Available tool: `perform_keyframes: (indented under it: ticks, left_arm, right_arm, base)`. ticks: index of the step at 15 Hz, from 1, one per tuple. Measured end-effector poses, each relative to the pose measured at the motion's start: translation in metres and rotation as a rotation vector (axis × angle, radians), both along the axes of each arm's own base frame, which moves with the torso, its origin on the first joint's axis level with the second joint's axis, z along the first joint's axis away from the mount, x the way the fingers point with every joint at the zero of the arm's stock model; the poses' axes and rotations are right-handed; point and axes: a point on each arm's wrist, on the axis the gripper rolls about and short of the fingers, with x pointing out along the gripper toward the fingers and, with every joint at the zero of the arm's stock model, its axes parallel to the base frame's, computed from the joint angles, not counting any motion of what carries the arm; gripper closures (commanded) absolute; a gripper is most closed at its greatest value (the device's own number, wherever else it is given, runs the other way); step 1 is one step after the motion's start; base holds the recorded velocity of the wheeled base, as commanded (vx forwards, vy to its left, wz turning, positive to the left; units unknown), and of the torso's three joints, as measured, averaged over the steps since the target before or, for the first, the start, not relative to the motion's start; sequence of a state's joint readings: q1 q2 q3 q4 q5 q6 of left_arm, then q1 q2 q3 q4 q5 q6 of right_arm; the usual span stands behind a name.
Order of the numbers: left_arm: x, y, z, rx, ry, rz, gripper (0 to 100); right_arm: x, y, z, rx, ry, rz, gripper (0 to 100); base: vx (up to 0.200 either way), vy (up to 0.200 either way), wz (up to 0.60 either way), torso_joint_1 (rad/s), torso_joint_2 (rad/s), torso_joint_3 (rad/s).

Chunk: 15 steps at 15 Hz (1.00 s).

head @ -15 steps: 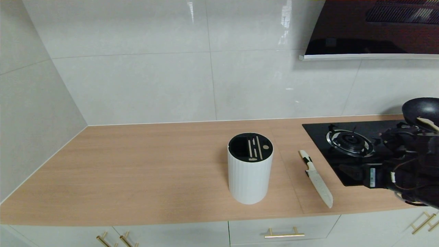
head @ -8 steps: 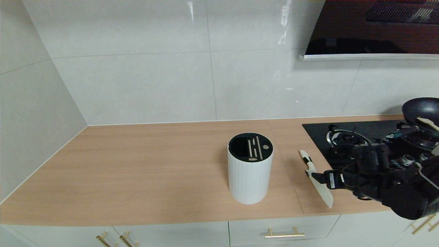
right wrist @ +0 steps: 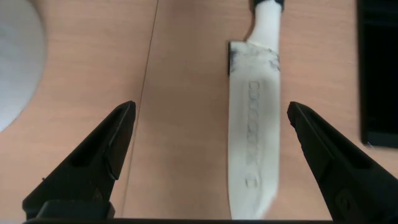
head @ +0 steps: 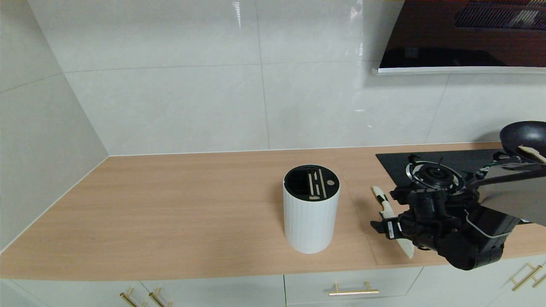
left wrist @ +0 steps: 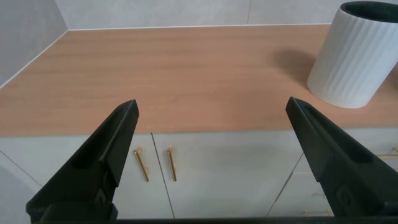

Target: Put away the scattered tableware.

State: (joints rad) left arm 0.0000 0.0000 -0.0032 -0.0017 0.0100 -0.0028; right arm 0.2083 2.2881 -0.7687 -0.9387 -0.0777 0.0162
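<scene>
Right tool [head: 386, 213]: swung in from over the hob [head: 392, 162] to above the knife [right wrist: 252, 143] within the last second; fingers spread wide, nothing held.
Knife: flat on the desk [head: 192, 213], directly below that tool, between holder [head: 311, 209] and hob; handle toward the wall, tip toward the front edge; fingers straddle the blade crosswise.
Left tool [left wrist: 211, 155]: spread, off the desk's front edge, well apart; right arm nearer.

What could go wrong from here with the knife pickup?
The open right tool hangs over the knife at its flat blade, not its handle, and off-centre; closing could skid it sideways. Its tip lies near the front edge of the counter, so a nudge might push it off.
</scene>
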Motion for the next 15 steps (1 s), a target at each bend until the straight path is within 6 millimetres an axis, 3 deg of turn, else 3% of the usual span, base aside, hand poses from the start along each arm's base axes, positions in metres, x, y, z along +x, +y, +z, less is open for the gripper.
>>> perform_keyframes:
  ticks: [6,15]
  left_arm:
    - [0.0,0.0,0.0,0.0,0.0,0.0,0]
    - [0.0,0.0,0.0,0.0,0.0,0.001,0]
  right_arm:
    - [0.025,-0.017,-0.017,0.003,-0.014,-0.056,0]
    - [0.038,-0.024,-0.032,0.01,-0.038,-0.082,0]
  base:
    - [0.0,0.0,0.0,0.0,0.0,0.0]
    - [0.0,0.0,0.0,0.0,0.0,0.0]
